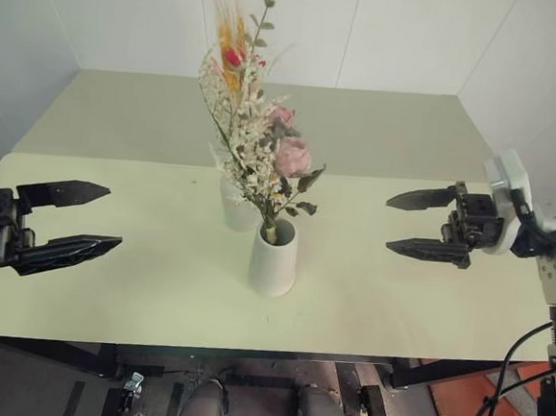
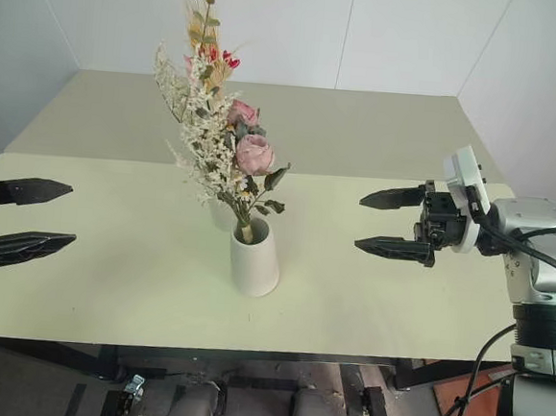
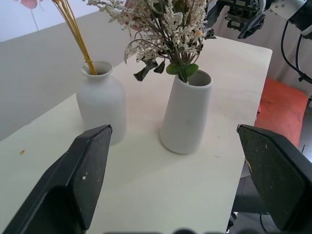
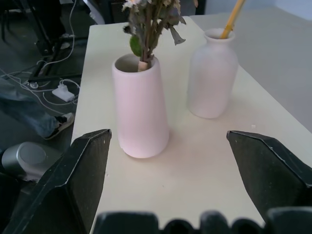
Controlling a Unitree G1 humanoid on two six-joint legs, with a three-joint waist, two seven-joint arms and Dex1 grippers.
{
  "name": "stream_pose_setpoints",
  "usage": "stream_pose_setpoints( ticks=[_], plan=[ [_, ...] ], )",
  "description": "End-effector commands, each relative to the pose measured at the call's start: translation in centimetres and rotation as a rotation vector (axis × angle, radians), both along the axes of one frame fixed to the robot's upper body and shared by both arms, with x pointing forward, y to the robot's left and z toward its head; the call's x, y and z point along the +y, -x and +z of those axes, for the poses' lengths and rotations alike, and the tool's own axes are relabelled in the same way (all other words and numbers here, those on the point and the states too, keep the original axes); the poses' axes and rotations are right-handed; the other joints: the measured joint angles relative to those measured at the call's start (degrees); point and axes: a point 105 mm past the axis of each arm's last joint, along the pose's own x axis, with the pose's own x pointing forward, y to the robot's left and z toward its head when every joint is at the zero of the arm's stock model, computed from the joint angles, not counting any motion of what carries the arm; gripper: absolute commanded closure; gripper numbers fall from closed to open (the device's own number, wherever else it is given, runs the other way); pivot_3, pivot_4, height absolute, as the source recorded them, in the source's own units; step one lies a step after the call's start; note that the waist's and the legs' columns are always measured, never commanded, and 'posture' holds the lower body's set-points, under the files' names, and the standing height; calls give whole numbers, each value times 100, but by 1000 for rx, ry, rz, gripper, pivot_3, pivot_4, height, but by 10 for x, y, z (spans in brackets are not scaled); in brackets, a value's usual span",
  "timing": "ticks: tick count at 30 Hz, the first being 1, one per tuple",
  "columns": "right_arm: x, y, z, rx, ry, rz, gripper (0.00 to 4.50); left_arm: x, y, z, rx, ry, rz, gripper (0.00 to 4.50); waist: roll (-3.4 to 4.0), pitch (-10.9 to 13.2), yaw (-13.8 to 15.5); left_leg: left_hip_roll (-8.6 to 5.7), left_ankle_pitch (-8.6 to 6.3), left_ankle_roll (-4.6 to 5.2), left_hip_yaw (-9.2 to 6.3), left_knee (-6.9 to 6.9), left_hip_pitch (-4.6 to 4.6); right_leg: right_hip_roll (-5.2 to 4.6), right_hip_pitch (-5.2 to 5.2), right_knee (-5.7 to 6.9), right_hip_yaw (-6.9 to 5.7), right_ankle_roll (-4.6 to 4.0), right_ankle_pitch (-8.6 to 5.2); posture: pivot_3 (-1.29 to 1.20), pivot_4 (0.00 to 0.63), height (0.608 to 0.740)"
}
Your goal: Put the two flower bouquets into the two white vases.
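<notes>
White vases (image 1: 272,256) stand mid-table (image 1: 424,306), well apart from both edges.

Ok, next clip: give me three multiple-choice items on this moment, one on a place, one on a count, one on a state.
1. Where do the yellow-orange stalks stand?
A. In the bottle-shaped vase
B. In the tapered vase
C. Flat on the table

2. How many white vases are on the table?
A. One
B. Two
C. Three

3. What state is the left gripper in?
A. Shut on a bouquet
B. Shut on nothing
C. Open and holding nothing

Key:
1. A, since the left wrist view shows the stalks coming out of the narrow neck of the bottle-shaped vase.
2. B, since the bottle-shaped vase and the tapered vase, which holds the bushy bouquet, are the only two.
3. C, since its fingers stand wide apart with only table between them; the right gripper is open too.
</notes>
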Motion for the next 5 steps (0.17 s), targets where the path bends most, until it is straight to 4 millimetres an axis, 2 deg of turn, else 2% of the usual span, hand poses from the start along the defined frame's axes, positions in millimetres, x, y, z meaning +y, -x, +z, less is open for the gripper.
stream_pose_setpoints(
  ticks=[1, 5],
  plan=[
    [-5, -2, 14, -77, 4, -42, 0, -3, 9, 7, -33, -14, -9, 29, 0, 0, -2, 1, 0, 0, 1, 0, 0, 0, -1, 0, 0, 0, 0, 0, 150, 740],
    [-7, 0, 17, -77, -6, -41, 0, -4, 9, 7, -34, -7, 4, 29, 0, 0, -3, 2, 0, 0, 1, -2, 2, 1, -1, 2, 0, 0, 0, 0, 150, 740]
  ],
)
